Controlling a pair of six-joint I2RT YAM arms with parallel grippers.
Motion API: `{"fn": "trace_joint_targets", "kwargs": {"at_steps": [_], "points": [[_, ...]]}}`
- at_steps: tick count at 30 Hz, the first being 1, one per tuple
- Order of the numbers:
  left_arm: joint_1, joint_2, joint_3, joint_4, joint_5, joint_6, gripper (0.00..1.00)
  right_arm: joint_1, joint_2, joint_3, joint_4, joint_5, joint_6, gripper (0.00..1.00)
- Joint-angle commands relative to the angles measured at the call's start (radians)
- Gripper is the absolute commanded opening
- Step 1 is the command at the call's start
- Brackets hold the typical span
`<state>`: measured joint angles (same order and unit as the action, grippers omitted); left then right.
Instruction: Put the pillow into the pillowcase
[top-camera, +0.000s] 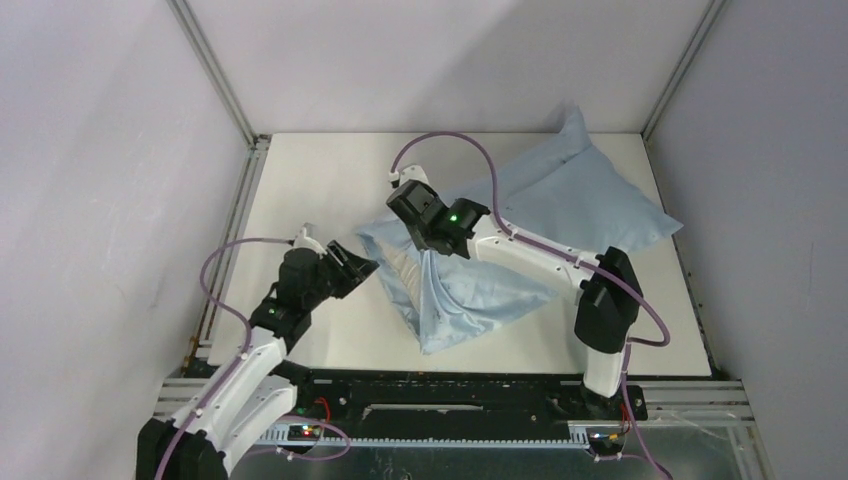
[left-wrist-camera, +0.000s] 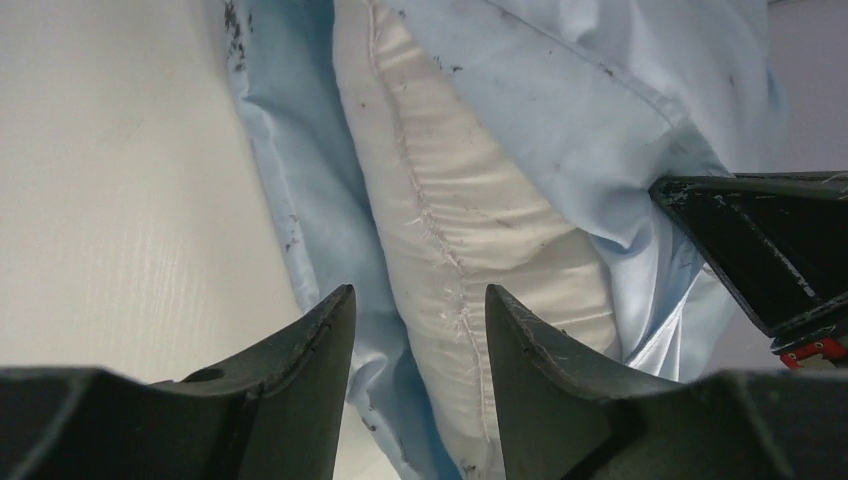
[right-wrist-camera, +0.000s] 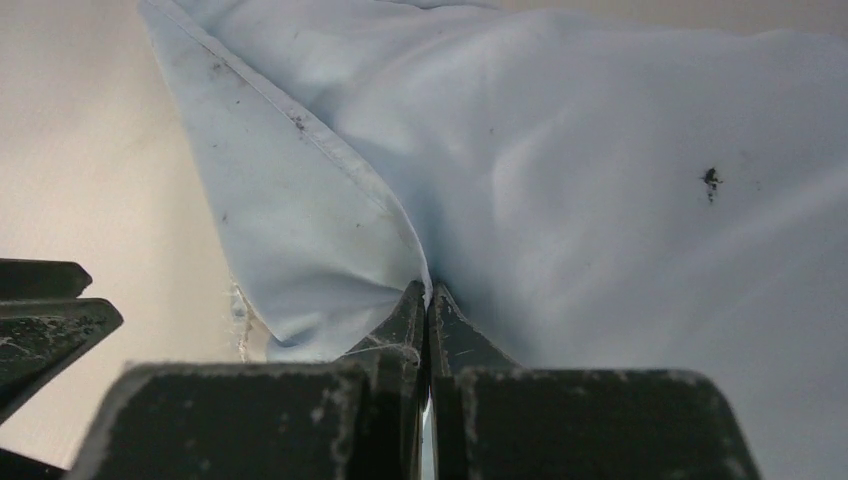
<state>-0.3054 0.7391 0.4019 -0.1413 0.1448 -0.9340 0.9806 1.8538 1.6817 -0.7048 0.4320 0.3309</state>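
The light blue pillowcase (top-camera: 560, 195) lies diagonally across the table, its open end toward the left arm. The white pillow (top-camera: 400, 268) is mostly inside it, and only its near end shows at the opening. In the left wrist view the pillow's seamed end (left-wrist-camera: 480, 230) sticks out between the pillowcase's blue layers (left-wrist-camera: 600, 100). My left gripper (top-camera: 366, 266) is open, its fingers just short of that end (left-wrist-camera: 418, 295) without gripping it. My right gripper (top-camera: 428, 250) is shut on the pillowcase's upper hem (right-wrist-camera: 428, 292) and holds it lifted. The blue cloth (right-wrist-camera: 600, 200) fills the right wrist view.
The white table (top-camera: 330, 180) is boxed in by grey walls with metal corner posts (top-camera: 215, 70). The right arm (top-camera: 540, 262) reaches over the pillowcase. A right finger (left-wrist-camera: 770, 250) shows in the left wrist view, and the left gripper (right-wrist-camera: 40, 320) shows in the right wrist view.
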Motion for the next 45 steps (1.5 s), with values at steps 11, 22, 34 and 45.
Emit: {"fn": "trace_joint_targets", "kwargs": {"at_steps": [11, 22, 34, 45], "points": [[-0.008, 0.228, 0.145, 0.134, 0.086, 0.053, 0.54, 0.105, -0.015, 0.143, -0.04, 0.113, -0.067, 0.48], [-0.01, 0.366, 0.362, 0.037, 0.17, 0.136, 0.53, 0.218, -0.213, -0.054, 0.114, -0.079, -0.106, 0.48], [0.02, 0.382, 0.478, -0.138, 0.164, 0.213, 0.54, 0.294, -0.048, -0.09, 0.174, -0.066, -0.283, 0.49], [0.248, 0.167, 0.432, -0.28, -0.033, 0.195, 0.75, 0.293, 0.241, 0.134, 0.056, 0.233, -0.328, 0.62]]}}
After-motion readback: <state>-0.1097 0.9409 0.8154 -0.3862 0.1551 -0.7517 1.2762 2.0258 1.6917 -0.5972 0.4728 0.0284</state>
